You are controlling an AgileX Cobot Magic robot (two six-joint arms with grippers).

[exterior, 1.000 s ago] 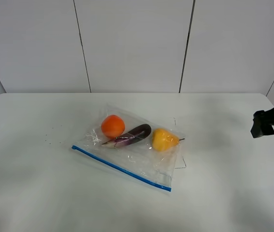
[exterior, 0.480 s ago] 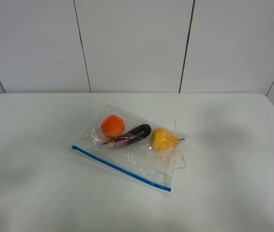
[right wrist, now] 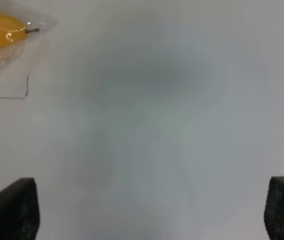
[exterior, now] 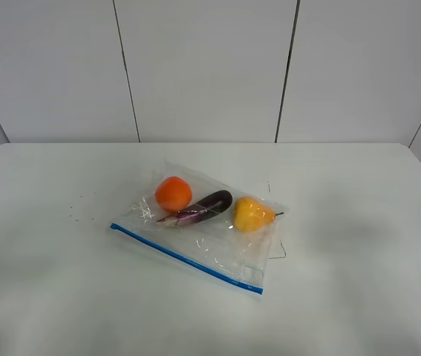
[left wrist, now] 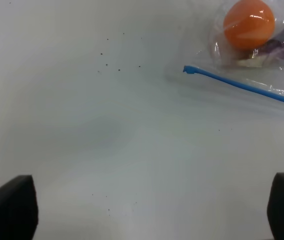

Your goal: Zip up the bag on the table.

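I see only tool tips. Left tool (left wrist: 152, 210): two matte black, blocky fingers (left wrist: 9, 207) with rounded corners. Right tool (right wrist: 149, 210): same black fingers (right wrist: 11, 207). No cables, screws or markings show.

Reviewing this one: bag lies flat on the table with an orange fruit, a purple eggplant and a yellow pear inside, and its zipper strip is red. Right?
Not quite. The zipper strip is blue, not red; the exterior high view shows it along the bag's near edge. The rest holds: the bag lies flat on the table with the orange fruit, purple eggplant and yellow pear inside.
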